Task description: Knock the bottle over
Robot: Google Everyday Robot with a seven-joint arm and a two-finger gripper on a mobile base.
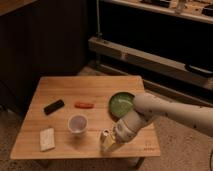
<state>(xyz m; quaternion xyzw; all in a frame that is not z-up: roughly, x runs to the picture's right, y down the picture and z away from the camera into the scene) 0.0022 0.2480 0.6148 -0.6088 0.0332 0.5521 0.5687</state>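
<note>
Claw [109, 142] beside bottle [104, 136], right of cup [77, 123], above table [85, 86].

Pale bottle [105, 138] upright, touching gripper [111, 144]

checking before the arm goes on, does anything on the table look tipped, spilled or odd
Nothing is spilled. The bottle near the table's front edge stands straight, with the claw right against it. The clear cup stands upright, and the green bowl sits flat.
</note>
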